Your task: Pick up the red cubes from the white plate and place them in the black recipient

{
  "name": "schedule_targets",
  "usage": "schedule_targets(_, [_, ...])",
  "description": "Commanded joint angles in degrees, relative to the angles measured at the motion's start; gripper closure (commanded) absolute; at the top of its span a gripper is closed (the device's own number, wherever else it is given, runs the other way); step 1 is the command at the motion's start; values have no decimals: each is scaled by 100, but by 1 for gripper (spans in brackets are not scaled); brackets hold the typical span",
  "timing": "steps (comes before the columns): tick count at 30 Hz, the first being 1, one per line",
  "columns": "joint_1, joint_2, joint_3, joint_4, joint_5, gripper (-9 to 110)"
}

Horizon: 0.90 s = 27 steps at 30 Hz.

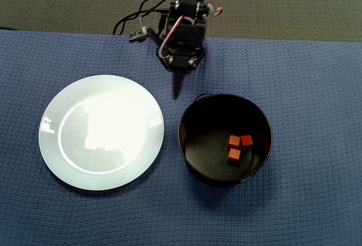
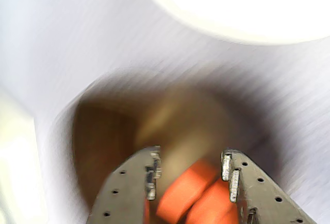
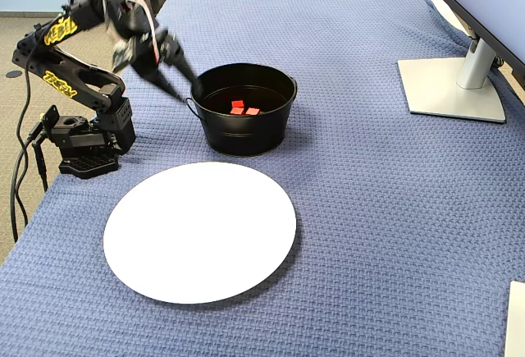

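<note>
Three red cubes (image 1: 233, 141) lie together on the floor of the black pot (image 1: 195, 144), right of its middle in the overhead view. They also show in the fixed view (image 3: 238, 104) inside the pot (image 3: 246, 135). The white plate (image 1: 102, 133) lies left of the pot and holds nothing. It is in front of the pot in the fixed view (image 3: 201, 230). My gripper (image 1: 176, 90) hangs just beyond the pot's far-left rim, open and empty (image 3: 184, 86). In the blurred wrist view the gripper (image 2: 190, 157) frames the cubes (image 2: 185, 190) lying below.
A blue woven cloth (image 3: 369, 209) covers the table. The arm's base (image 3: 86, 148) stands at the table's left edge in the fixed view. A monitor stand (image 3: 451, 86) is at the far right, well away from the pot.
</note>
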Motion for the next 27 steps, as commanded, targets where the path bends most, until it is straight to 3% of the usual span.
schedule_targets(1, [1063, 334, 949, -853, -598, 97])
schedule_targets(6, [1441, 861, 2004, -1441, -932, 102])
schedule_targets(27, [-571, 2435, 3788, -993, 35, 102])
